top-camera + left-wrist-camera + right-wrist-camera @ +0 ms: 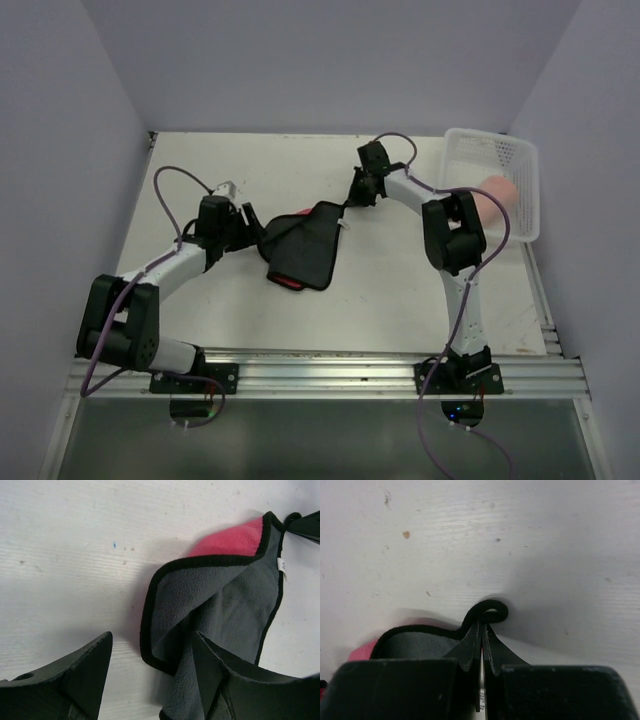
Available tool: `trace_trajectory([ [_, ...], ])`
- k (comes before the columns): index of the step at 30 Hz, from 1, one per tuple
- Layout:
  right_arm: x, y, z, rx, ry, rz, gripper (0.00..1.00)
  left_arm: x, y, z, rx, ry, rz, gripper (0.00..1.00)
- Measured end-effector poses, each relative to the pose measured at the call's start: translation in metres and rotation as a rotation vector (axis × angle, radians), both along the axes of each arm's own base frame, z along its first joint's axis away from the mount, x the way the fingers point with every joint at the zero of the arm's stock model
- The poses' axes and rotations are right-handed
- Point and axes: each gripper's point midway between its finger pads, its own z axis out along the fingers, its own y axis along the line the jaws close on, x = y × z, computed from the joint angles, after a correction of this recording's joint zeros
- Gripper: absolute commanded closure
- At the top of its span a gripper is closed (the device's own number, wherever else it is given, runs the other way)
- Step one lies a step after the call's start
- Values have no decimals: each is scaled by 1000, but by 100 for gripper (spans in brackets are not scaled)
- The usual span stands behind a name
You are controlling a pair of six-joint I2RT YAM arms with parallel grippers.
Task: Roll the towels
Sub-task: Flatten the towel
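Note:
The blackish cloth (305,245) lies crumpled mid-table, grey side up, with its red face (288,283) showing at the near edge. My right gripper (352,197) is shut on its far right corner; in the right wrist view (484,625) the dark trim (492,611) loops out past the fingertips. My left gripper (256,236) is open at the cloth's left edge. In the left wrist view (152,640) a fold of the cloth (220,600) lies between the fingers, against the right finger (220,680). The white tag (281,566) is near the held corner. The salmon-pink towel (497,190) lies in the basket.
The white perforated basket (490,150) stands at the table's far right corner, against the right wall. The right arm's elbow (455,235) sits just left of it. Purple walls close in the table on the left, back and right.

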Motion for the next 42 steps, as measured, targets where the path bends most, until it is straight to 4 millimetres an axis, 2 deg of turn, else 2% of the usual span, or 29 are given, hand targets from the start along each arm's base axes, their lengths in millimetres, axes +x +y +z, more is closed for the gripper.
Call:
trace_trajectory([
  [3,-7,-18,-1,-7,14,-12,100,3,-11,-8,-70,8,-16,31],
  [6,-10,-25,-1,-7,14,-9,100,5,-17,-16,-132,23,-18,31],
  [9,-10,-25,-1,-9,7,-1,100,10,-23,-19,-192,25,-22,31],
  [17,-10,-26,-1,-14,-4,17,100,31,-41,-13,-370,-27,-50,31],
  [27,-10,-28,-2,2,-3,25,100,30,-40,-30,-450,41,-38,31],
  [36,-10,-28,-2,8,-6,27,100,36,-52,-17,-534,2,-84,31],
  [42,-12,-31,-2,6,-8,28,100,44,-59,3,-592,-69,-120,31],
])
